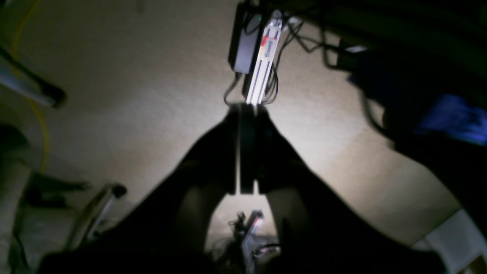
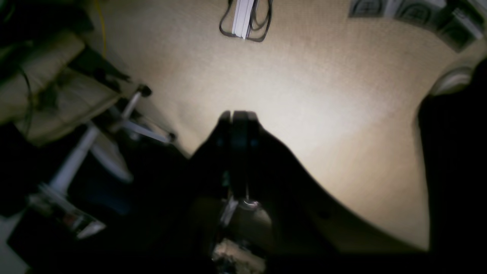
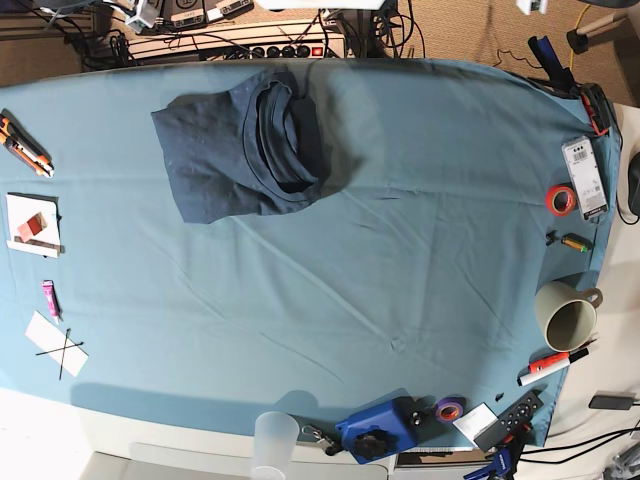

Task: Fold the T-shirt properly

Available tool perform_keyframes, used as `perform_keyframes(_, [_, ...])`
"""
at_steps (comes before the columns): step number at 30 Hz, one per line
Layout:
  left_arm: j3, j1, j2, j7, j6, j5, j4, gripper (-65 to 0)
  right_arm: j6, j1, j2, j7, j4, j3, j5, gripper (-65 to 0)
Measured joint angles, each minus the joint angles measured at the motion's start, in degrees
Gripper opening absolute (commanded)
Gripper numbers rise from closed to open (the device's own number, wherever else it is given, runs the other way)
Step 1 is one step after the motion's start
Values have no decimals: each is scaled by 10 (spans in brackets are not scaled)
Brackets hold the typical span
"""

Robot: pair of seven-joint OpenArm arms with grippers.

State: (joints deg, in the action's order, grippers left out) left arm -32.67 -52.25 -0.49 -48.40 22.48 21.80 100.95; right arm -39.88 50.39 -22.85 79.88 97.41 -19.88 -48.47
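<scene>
Hanging over bare floor, my left gripper (image 1: 247, 110) and right gripper (image 2: 237, 114) are both closed, empty. T-shirt (image 3: 240, 150) lies bunched at table cloth's (image 3: 400, 260) far edge, toward my right arm's side.

I work in a lab or workshop: my table (image 3: 420, 250) carries tape rolls (image 3: 560, 198), markers (image 3: 548, 362) and a mug (image 3: 566, 314), with power strips (image 3: 280, 48) and cables beyond its far edge.

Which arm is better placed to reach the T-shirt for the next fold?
Probably the right. The T-shirt lies on the base view's left half, the right arm's side. Neither arm shows over the table; the right gripper and the left gripper are shut.
</scene>
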Motion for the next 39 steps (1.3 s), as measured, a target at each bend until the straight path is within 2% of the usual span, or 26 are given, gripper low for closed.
perform_keyframes(5, [2,91,2,32,31,-19,-162,-650,0,-83,0,-6,-158,59,31,-650])
perform_keyframes(10, [0,154,-5,103,30,-97,-305,-650,0,-167,2,-75,-295,137,127,-650])
perform_keyframes(13, [0,194,-11,160,30,-144,-384,-650,0,-216,2,-160,-369,191,183,-650])
perform_keyframes(17, [0,238,-20,266,28,-217,-487,-650,2,-269,2,-299,-454,276,303,-650])
perform_keyframes(18, [-1,248,-22,301,26,-241,-512,-650,3,-282,2,-330,-472,298,329,-650])
perform_keyframes(22, [-1,280,-23,445,-34,-302,-612,-650,3,-338,2,-428,-532,377,381,-650])
perform_keyframes(26, [0,305,-21,538,-67,-330,-686,-650,6,-382,2,-494,-566,436,412,-650])
perform_keyframes(29, [0,317,-21,555,-71,-343,-707,-650,83,-396,4,-553,-583,466,414,-650])
perform_keyframes(32, [0,322,-21,558,-71,-344,-704,-650,129,-402,3,-585,-596,477,416,-650])
perform_keyframes(39, [0,321,-21,558,-71,-344,-690,-650,131,-401,3,-591,-599,477,418,-650])
